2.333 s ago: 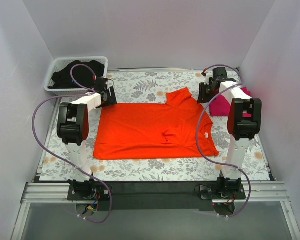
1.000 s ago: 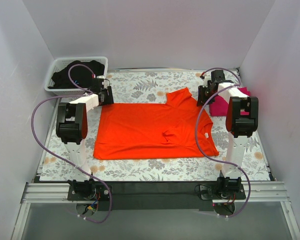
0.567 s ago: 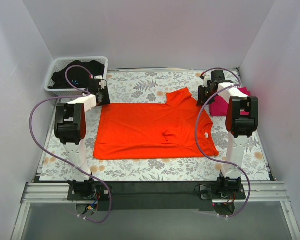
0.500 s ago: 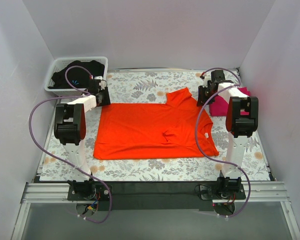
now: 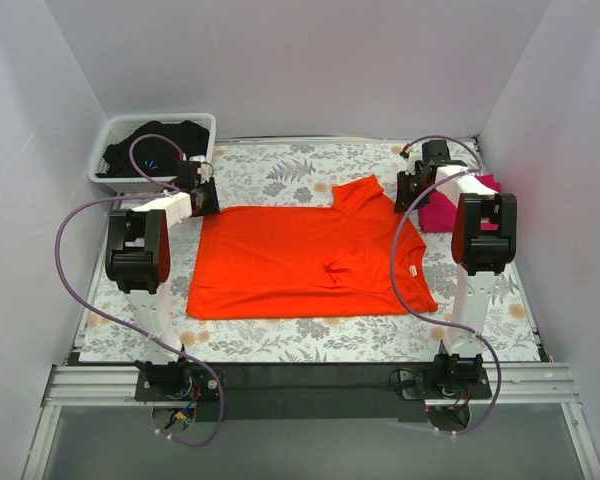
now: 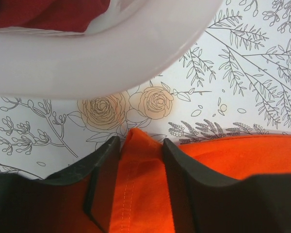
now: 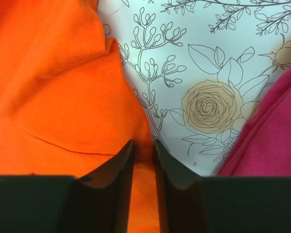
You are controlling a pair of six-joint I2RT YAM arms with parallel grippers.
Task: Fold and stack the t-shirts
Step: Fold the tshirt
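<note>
The orange t-shirt (image 5: 305,260) lies spread flat at the centre of the top view, its long axis running left to right across the frame, hem at the left and collar and sleeves at the right. Its two upper corners are the ones that matter. The left gripper (image 5: 202,196) sits on the upper left hem corner and, in the left wrist view, is closing on it, with a raised tuck of orange cloth filling the gap between the fingers (image 6: 104,160). The right gripper (image 5: 412,190) sits on the upper right sleeve edge, its jaws drawn narrow with orange fabric pinched between them. Each arm is thus at its own end of the upper edge, so a fold would likely carry that edge down the frame over the lower half, where bare floral table cover (image 5: 310,335) leaves room. Room is tighter behind: the white laundry basket (image 5: 110,140), holding dark garments, lies just beyond the left gripper, and the magenta t-shirt (image 5: 442,214) lies folded just right of the right gripper, apart from the orange cloth.
</note>
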